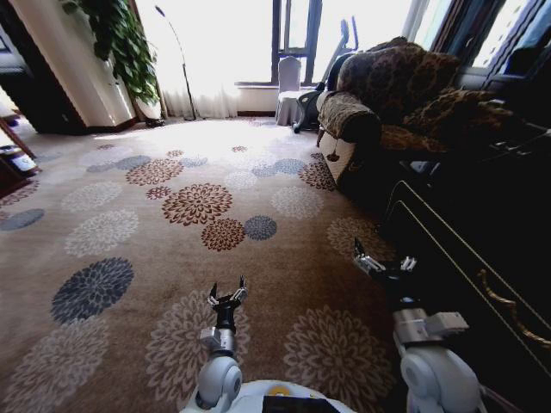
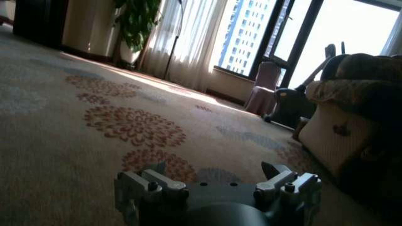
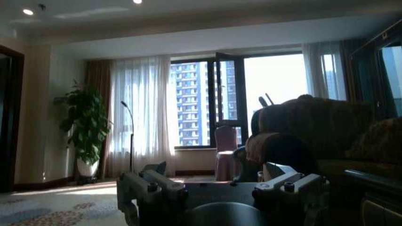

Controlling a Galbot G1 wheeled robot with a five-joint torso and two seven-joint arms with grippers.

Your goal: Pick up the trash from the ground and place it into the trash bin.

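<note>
No writing or label can be read anywhere in the room. The left gripper hangs low over the carpet just ahead of the robot's base, its two metal fingers spread apart with nothing between them; the left wrist view shows the same splayed fingers above the pile. The right gripper is held further forward and to the right, close beside a dark cabinet with brass-coloured trim, its fingers likewise parted and empty.

The carpet is a soft beige weave printed with large round flower medallions in rust red, slate grey and pale cream. No litter or lined bin can be made out on the stretch of floor in view. A plump armchair in patterned brown fabric stands to the right, a covered white chair by the bright window behind it. A leafy potted plant and a thin floor lamp stand near sheer curtains at the far wall.
</note>
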